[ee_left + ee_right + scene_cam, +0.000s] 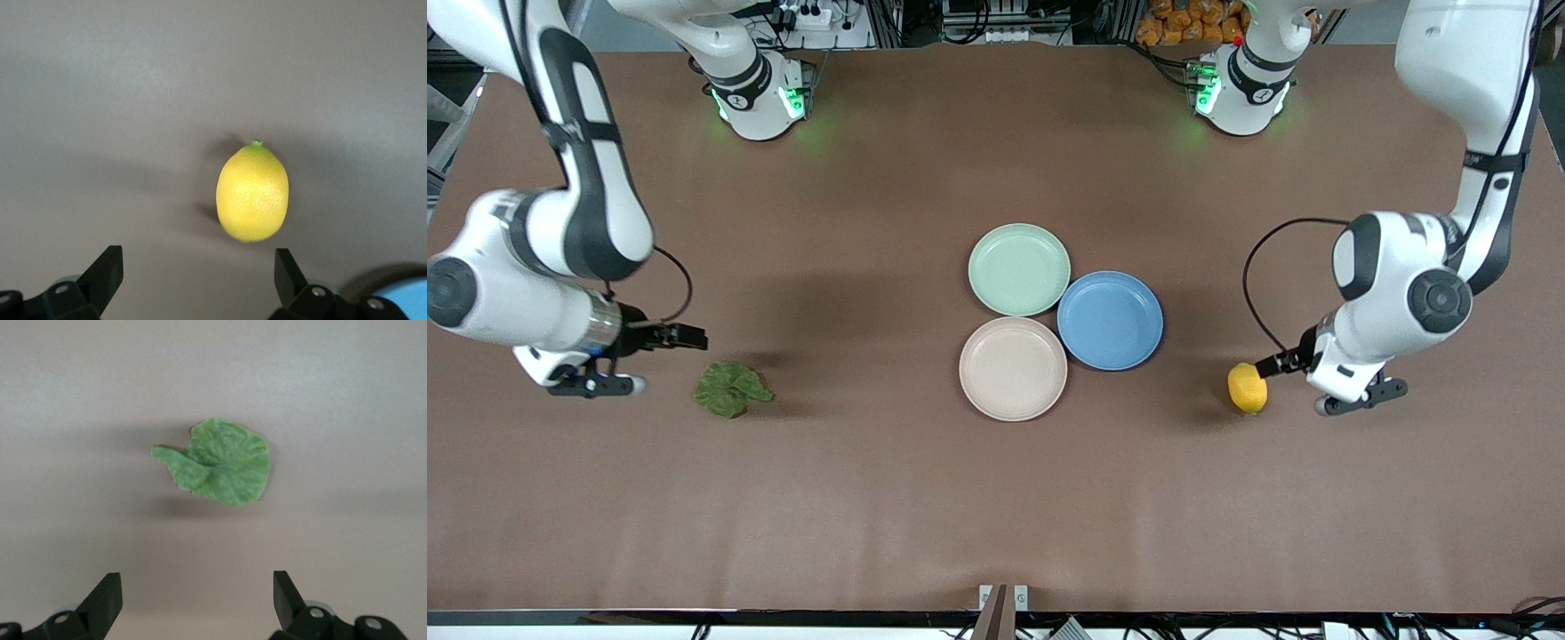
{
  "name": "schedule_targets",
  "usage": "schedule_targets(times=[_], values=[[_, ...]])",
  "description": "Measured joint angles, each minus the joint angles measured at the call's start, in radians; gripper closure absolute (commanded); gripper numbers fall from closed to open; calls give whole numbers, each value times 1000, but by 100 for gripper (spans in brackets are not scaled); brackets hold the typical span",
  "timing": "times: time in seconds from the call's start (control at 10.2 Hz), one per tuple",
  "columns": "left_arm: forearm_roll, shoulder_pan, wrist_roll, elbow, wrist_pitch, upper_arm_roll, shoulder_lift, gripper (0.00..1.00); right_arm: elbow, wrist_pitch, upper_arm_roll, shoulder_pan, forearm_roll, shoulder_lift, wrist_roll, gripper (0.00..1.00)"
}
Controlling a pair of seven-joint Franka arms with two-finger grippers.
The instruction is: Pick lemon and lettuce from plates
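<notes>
The yellow lemon (1247, 388) lies on the bare table toward the left arm's end, off the plates. It also shows in the left wrist view (253, 193). My left gripper (1267, 365) is open and empty, just beside the lemon (198, 267). The green lettuce (731, 388) lies flat on the table toward the right arm's end; it also shows in the right wrist view (219, 462). My right gripper (687, 337) is open and empty, over the table beside the lettuce (197, 587). The mint green plate (1019, 268) and the beige-pink plate (1013, 368) are empty.
A blue plate (1110, 320) sits empty against the two other plates in the middle of the table. Its edge shows in the left wrist view (407, 300). Both arm bases stand along the table's edge farthest from the front camera.
</notes>
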Motion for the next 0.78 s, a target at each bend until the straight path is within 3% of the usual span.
schedule_targets(times=[0.49, 0.78], values=[[0, -2, -21, -214, -2, -22, -276, 0, 3, -143, -3, -41, -11, -183, -10, 0], [0, 1, -21, -286, -2, -22, -382, 0, 56, -280, -1, -56, -12, -278, -12, 0]])
